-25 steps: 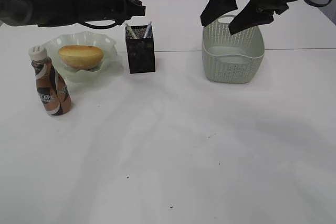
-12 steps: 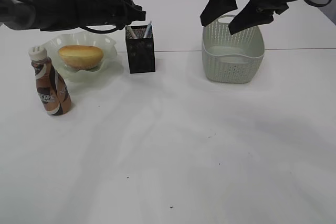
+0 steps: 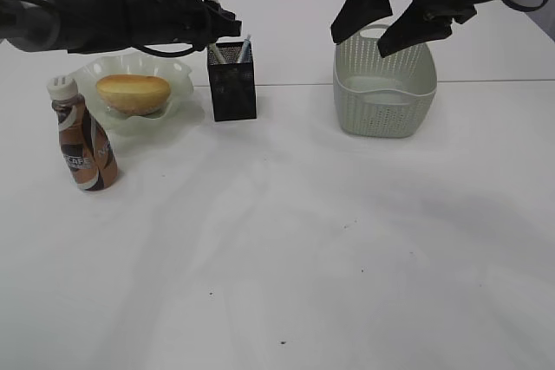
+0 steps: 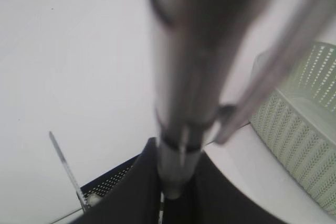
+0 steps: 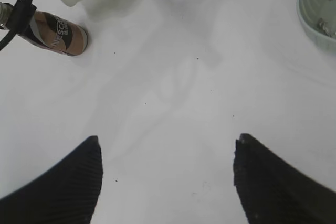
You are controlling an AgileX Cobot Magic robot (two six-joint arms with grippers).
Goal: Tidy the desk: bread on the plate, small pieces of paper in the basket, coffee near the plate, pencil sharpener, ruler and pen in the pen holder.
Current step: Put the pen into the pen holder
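We look first at the grey metal pen (image 4: 181, 103). It is big and blurry in the left wrist view, and our left claw (image 3: 227, 18) is clenched on it. The pen points down at the small black square mesh pen holder (image 3: 232, 81), which stands upright on the white tabletop (image 3: 286, 240) just to the right of the plate. The pen is not let go yet, so we think this step is nearly done but not finished.

In the pen holder we already see two thin things sticking up. One looks clear and flat, like the see-through plastic ruler (image 4: 64, 162), but we cannot be sure. We cannot see a pencil sharpener anywhere; it may be down inside the holder.

The oval golden-brown bun (image 3: 133, 93) lies on the pale green glass plate with the wavy rim (image 3: 178, 68), so the bread part looks done. The brown and white swirled coffee bottle with the white cap (image 3: 81, 136) stands close to the plate, at its front left, so that looks done too.

The pale grey-green plastic basket with holes in its sides (image 3: 383, 84) sits well to the right. In the right wrist view we see small bits inside its edge, maybe the paper. No paper lies loose on the tabletop that we can see.

Our right claw (image 3: 384, 30) hangs spread wide above the basket with nothing in it.
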